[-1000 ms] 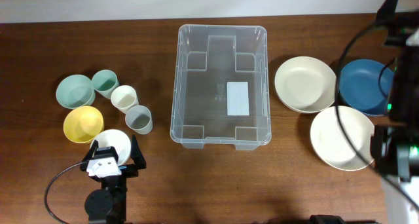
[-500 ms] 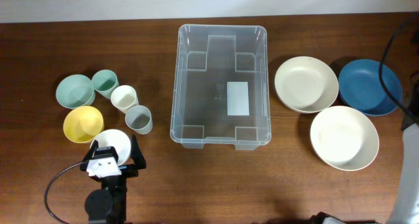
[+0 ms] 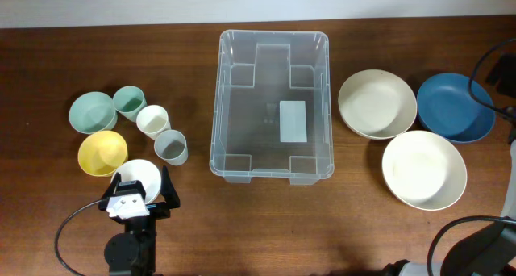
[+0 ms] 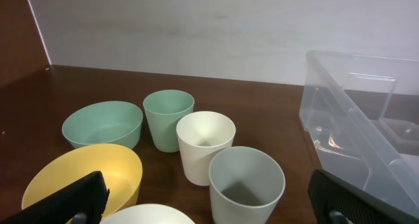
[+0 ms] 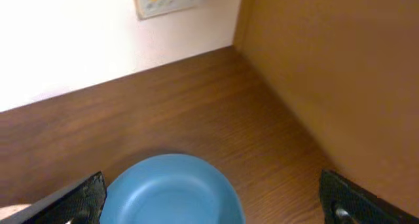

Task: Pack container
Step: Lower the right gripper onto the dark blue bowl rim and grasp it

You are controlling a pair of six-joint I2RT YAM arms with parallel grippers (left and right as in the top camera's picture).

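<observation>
The container (image 3: 216,106) is a large clear plastic bin at the table's centre, holding nothing but a white label (image 3: 293,121) on its base. Its corner also shows in the left wrist view (image 4: 340,112). My left gripper (image 3: 141,181) is open at the front left, its fingers either side of a small white bowl (image 3: 139,173). In the left wrist view the open fingers (image 4: 209,204) frame the white bowl (image 4: 247,185). My right gripper (image 5: 213,201) is open and empty, high over a blue bowl (image 5: 170,191). Only its cables and part of the arm show at the overhead view's right edge.
Left of the bin stand a green bowl (image 3: 92,112), green cup (image 3: 128,102), cream cup (image 3: 151,120), grey cup (image 3: 171,147) and yellow bowl (image 3: 101,152). To the right lie two cream bowls (image 3: 376,104) (image 3: 423,169) and the blue bowl (image 3: 455,106).
The right arm has withdrawn to the right edge of the overhead view, uncovering the blue bowl and the near cream bowl. The left arm has not moved.
</observation>
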